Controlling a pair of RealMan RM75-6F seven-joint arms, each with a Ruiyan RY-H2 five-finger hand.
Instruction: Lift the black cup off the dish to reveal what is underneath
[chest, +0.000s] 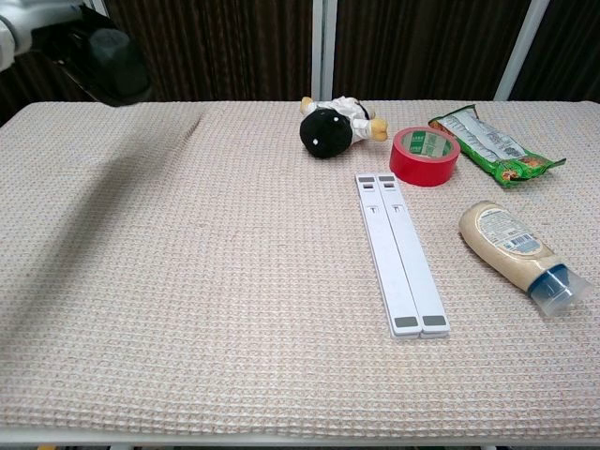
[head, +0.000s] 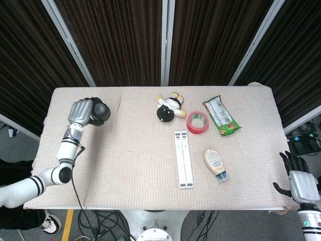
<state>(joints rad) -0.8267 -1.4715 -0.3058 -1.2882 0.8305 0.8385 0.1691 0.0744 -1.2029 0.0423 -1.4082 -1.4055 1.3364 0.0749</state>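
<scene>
One black cup (head: 99, 113) is held by the left hand (head: 80, 112) above the far left part of the table (head: 125, 170), clear of the cloth surface. The hand's fingers wrap around the cup's side, and the cup lies tilted, with its round end facing the head camera. In the chest view the cup (chest: 108, 66) shows at the upper left corner, raised above the table edge, with the left hand (chest: 37, 23) partly cut off by the frame. No dish can be made out in either view.

Right hand (head: 301, 183) sits at the lower right corner of the head view, off the table's near right edge. It holds nothing and its dark fingers are spread apart.

Remaining items lie well apart from the cup, on the right half of the table. A plush toy (head: 169, 107) with a black head lies near the far centre. Just beside it to the right is a roll of red tape (head: 198, 122), lying flat. A green snack packet (head: 220, 116) lies beyond the tape toward the right edge. Two white strips (head: 183, 158) lie side by side, touching along their length, near the table's centre. A squeeze bottle (head: 215, 163) lies on its side to the right of the strips, cap toward the near edge.
</scene>
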